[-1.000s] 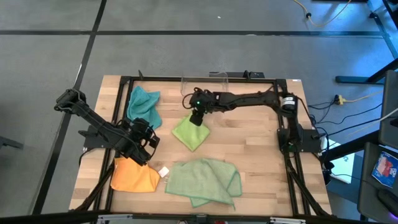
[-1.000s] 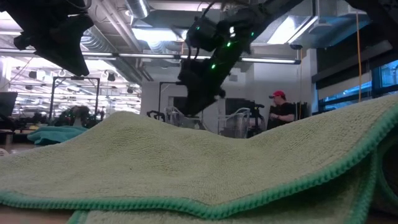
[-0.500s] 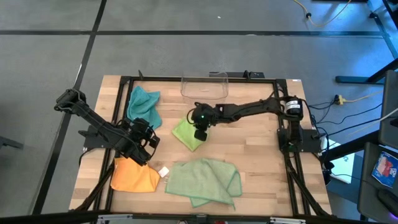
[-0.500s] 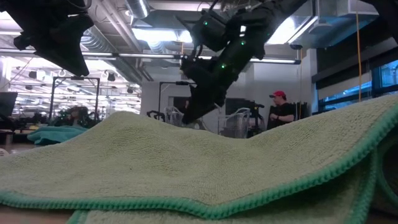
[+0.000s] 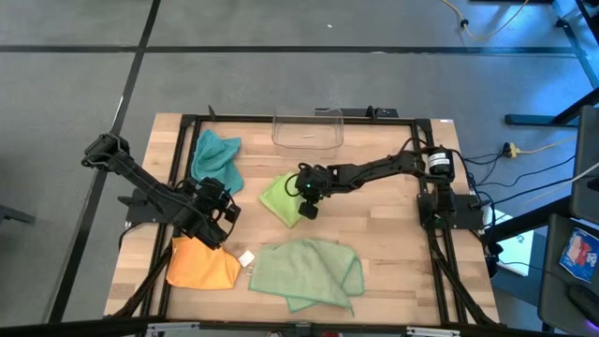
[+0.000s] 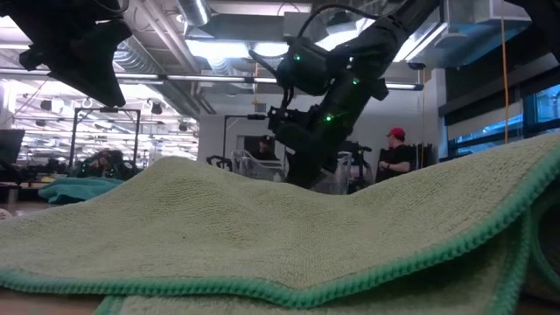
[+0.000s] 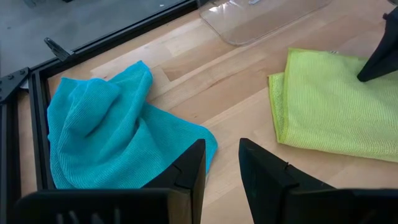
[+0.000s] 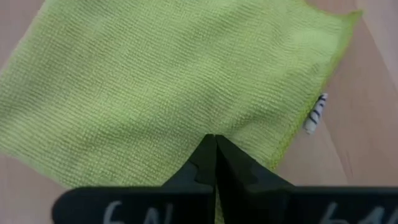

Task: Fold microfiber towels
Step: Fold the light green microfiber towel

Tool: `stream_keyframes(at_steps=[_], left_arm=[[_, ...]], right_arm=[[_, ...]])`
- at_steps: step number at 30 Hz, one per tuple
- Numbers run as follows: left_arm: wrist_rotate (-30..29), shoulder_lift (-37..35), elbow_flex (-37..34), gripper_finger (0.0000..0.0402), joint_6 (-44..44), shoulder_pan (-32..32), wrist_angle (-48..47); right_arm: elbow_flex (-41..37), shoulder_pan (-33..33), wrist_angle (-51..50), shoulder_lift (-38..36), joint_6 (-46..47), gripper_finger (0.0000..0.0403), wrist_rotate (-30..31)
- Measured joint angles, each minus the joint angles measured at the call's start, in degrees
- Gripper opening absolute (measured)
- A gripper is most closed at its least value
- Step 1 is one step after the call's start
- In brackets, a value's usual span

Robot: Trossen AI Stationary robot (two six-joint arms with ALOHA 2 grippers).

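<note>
One label (image 8: 315, 114) beside lime towel (image 8: 174, 74)

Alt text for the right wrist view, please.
The right gripper has its dark fingers shut together on the edge of a lime green towel lying flat on the wooden table. A small striped tag sticks out at the towel's hem.

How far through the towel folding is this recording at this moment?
Done: the lime green towel lies folded flat. In hand: the right gripper is shut at that towel's edge; whether it pinches cloth is unclear. Left: teal towel, orange towel and sage green towel lie rumpled. The left gripper waits above bare table beside the teal one.
</note>
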Motion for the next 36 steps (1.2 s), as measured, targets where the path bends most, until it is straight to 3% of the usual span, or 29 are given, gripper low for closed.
stream_keyframes(at_steps=[11,18,22,28,32,36], left_arm=[[0.47,0.0,0.0,0.0089,0.0,0.0,0.42],[0.47,0.0,0.0,0.0089,0.02,0.0,0.4],[0.45,0.0,0.0,0.0089,0.02,0.0,0.42],[1.4,0.0,0.0,0.0089,0.02,0.0,0.95],[1.5,0.0,0.0,0.0089,0.02,0.0,1.39],[1.5,0.0,0.0,0.0089,0.02,-0.01,1.51]], right_arm=[[3.47,0.17,-2.83,-2.37,-1.65,0.0002,-0.33],[-0.84,0.17,-5.66,-1.86,2.87,0.0002,-1.85],[-0.77,0.23,-5.9,-2.13,0.96,0.001,2.99],[2.5,0.17,-9.15,-8.6,-5.51,0.0023,6.08],[2.17,0.22,-12.14,-13.68,-4.81,0.002,5.91],[2.19,0.15,-12.83,-15.15,-7.91,0.0018,1.74]])
